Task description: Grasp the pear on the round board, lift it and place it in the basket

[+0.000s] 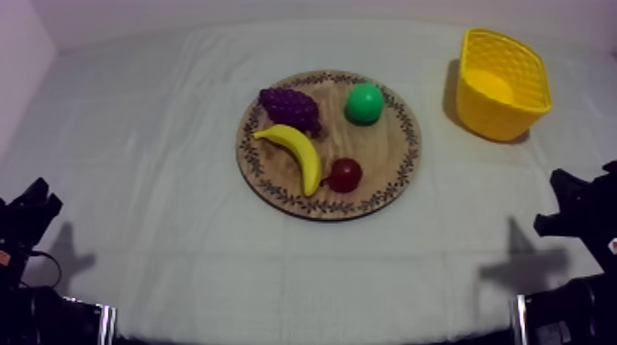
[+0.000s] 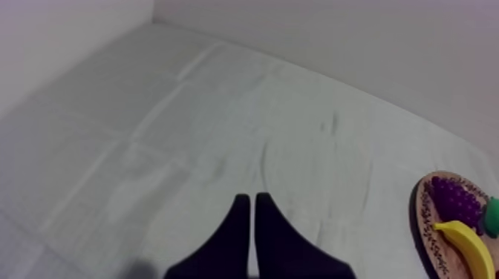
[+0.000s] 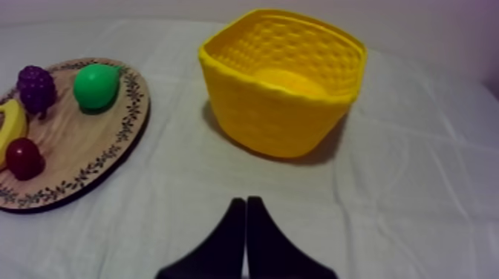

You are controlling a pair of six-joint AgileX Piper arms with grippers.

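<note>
Not started yet: parked low at 4 o'clock of table (image 1: pixel 184 266) with right gripper (image 3: pixel 246 202) closed on nothing, fingers pressed into a narrow wedge. Same for left gripper (image 2: pixel 249 199) at 8 o'clock, closed and empty. Looking at pear (image 1: pixel 364 104) at 1 o'clock on wooden board (image 1: pixel 386 188), clear of grapes (image 1: pixel 290 107) at 11, banana (image 1: pixel 296 151) left of centre and small red fruit (image 1: pixel 345 174) at 5. Go with right gripper (nearer both pear and yellow basket (image 1: pixel 496 115), at 2 o'clock from board). Open wide before descending, drop straight over pear, straddle widest part, close gently. Looks smooth and round, so probably squirts out if pinched off-centre. Lift clear of board rim, swing toward 2 o'clock, stop over basket mouth, release low inside to limit bounce. Leave left gripper parked.
</note>
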